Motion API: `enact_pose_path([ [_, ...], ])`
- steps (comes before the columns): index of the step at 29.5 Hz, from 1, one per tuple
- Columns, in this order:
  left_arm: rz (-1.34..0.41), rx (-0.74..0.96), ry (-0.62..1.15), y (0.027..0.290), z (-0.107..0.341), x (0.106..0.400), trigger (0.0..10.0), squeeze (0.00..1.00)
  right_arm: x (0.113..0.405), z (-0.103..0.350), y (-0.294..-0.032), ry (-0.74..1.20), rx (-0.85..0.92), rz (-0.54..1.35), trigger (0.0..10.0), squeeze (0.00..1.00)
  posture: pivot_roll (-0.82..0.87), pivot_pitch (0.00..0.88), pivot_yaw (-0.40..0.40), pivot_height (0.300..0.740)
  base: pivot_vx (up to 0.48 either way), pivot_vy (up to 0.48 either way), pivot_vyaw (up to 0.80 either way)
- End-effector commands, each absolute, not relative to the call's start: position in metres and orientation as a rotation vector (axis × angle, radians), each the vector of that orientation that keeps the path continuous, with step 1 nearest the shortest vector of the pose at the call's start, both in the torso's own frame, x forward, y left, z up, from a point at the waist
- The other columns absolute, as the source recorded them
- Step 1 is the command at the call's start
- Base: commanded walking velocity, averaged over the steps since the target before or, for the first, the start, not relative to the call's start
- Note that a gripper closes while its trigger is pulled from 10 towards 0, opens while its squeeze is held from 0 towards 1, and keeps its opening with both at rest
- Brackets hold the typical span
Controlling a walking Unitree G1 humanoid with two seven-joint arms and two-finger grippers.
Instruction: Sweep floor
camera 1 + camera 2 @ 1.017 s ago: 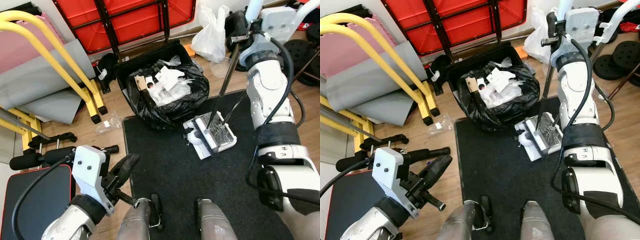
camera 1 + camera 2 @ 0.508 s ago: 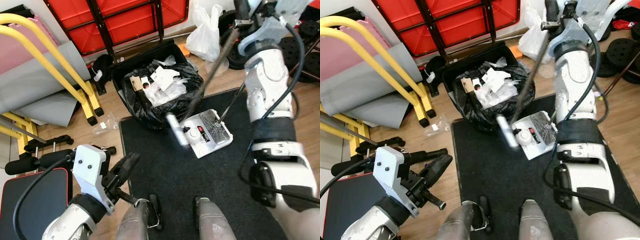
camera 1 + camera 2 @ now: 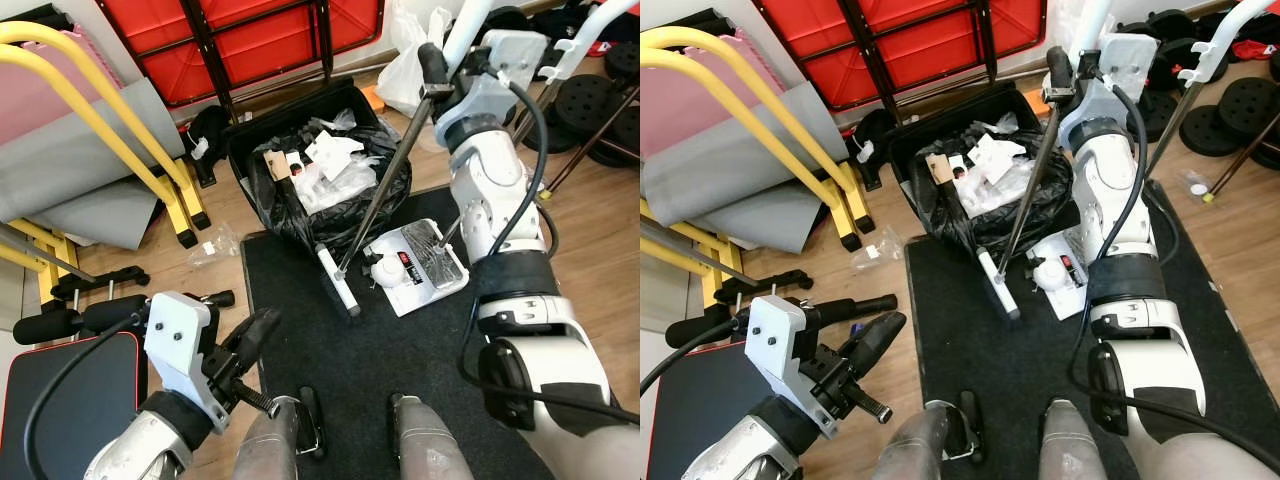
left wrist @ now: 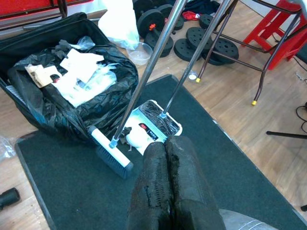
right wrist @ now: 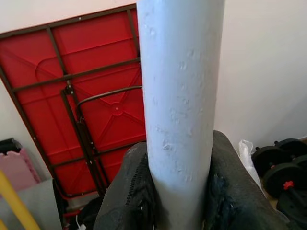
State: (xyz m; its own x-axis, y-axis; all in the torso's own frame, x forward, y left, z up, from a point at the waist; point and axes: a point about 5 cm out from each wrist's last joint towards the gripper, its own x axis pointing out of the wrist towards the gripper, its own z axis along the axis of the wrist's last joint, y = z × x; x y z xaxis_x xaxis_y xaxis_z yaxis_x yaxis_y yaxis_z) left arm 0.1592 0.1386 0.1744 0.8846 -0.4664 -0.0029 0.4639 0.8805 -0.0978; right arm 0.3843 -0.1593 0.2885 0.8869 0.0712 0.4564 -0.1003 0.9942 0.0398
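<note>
Two black fingers of the right gripper [image 5: 177, 201] were clamped around the pale broom handle [image 5: 180, 96]; that grip was plain in the right wrist view, with a red folded table [image 5: 96, 110] behind. From the head views, the broom head [image 3: 337, 282] sat on the black mat [image 3: 400, 370], right against the bin bag [image 3: 330, 190] full of rubbish, just beside the white dustpan [image 3: 420, 265]. Left gripper [image 4: 170, 184] hovered high above the floor, fingers pressed together with nothing between them.
</note>
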Motion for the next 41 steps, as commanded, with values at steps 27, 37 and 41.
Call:
enact_pose_path([
  [27, -0.460, -0.087, 0.055, 0.143, 0.172, 0.157, 10.0, 0.00, 0.384, 0.287, -0.194, -0.422, -0.248, -0.119, 10.0, 0.00, -0.06, 0.349, 0.085, 0.740, 0.000, 0.000, 0.00],
  [37, -0.461, -0.086, 0.055, 0.143, 0.172, 0.158, 10.0, 0.00, 0.380, 0.305, -0.196, -0.477, -0.291, -0.156, 10.0, 0.00, -0.06, 0.345, 0.085, 0.740, 0.000, 0.000, 0.00],
  [41, -0.461, -0.085, 0.053, 0.143, 0.172, 0.159, 10.0, 0.00, 0.379, 0.313, -0.195, -0.506, -0.295, -0.160, 10.0, 0.00, -0.06, 0.342, 0.084, 0.740, 0.000, 0.000, 0.00],
])
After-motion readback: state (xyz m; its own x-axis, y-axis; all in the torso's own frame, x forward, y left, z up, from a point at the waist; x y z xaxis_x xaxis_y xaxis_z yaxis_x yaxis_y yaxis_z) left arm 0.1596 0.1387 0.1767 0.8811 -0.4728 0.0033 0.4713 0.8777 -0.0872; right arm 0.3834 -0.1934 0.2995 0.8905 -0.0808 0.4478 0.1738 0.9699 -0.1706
